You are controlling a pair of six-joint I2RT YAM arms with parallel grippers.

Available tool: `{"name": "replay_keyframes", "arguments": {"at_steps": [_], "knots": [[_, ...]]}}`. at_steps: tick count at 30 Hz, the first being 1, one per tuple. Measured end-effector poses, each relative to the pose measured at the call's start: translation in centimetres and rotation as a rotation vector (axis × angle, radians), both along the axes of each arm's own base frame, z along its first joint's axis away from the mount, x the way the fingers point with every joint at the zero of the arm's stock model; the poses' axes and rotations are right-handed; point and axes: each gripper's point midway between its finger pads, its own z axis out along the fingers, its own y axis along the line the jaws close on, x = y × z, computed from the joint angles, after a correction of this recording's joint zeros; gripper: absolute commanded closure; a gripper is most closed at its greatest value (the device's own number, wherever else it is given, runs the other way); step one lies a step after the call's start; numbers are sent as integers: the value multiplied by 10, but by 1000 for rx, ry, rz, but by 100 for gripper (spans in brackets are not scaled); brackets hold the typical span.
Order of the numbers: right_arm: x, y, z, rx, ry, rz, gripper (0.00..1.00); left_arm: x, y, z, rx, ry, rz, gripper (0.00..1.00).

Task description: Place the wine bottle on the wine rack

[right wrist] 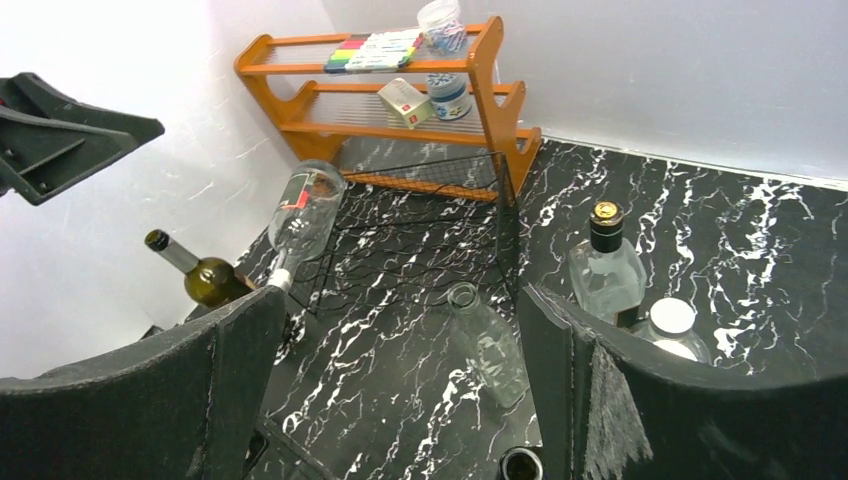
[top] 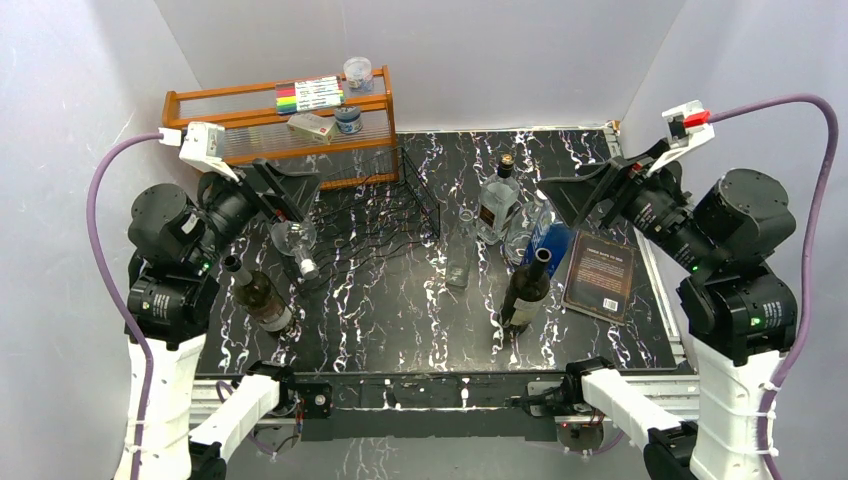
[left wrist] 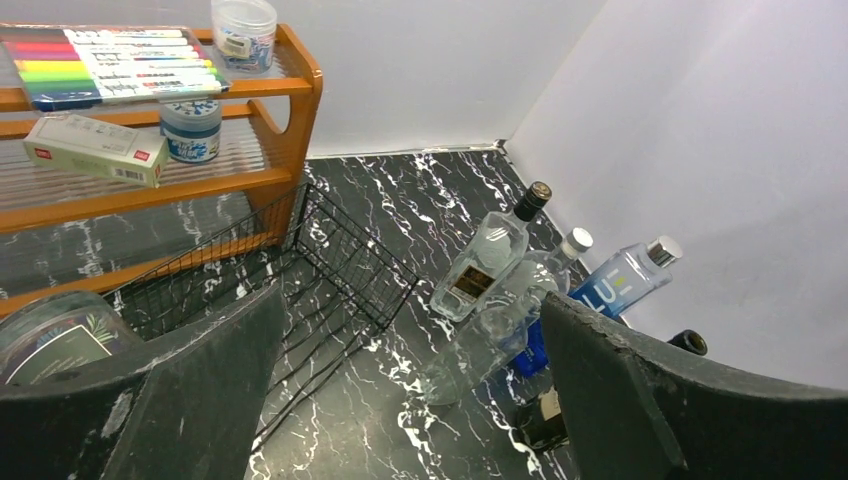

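The black wire wine rack [top: 385, 225] sits left of centre, below the orange shelf; it also shows in the left wrist view [left wrist: 340, 265] and the right wrist view [right wrist: 420, 240]. A clear bottle [top: 297, 243] lies on its left end. A green wine bottle [top: 255, 295] stands at the near left, and also shows in the right wrist view [right wrist: 200, 275]. A second dark wine bottle [top: 527, 290] stands right of centre. My left gripper [top: 285, 190] is open and empty above the rack's left end. My right gripper [top: 582, 195] is open and empty above the right-hand bottles.
An orange wooden shelf [top: 290, 125] with markers, a box and jars stands at the back left. Clear bottles [top: 497, 200], a blue bottle [top: 548, 245] and a small open clear bottle [top: 460, 258] stand mid-table. A book [top: 600, 275] lies at the right. White walls close three sides.
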Motion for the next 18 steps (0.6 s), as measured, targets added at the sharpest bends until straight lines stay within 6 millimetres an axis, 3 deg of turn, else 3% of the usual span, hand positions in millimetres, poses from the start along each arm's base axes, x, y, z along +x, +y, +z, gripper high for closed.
{"name": "replay_keyframes", "arguments": {"at_steps": [7, 18], "knots": [[-5, -7, 5, 6, -25, -35, 2, 1, -1, -9, 7, 19, -4, 2], [-6, -4, 0, -15, -24, -12, 3, -11, -26, -17, 14, 15, -181, 2]]}}
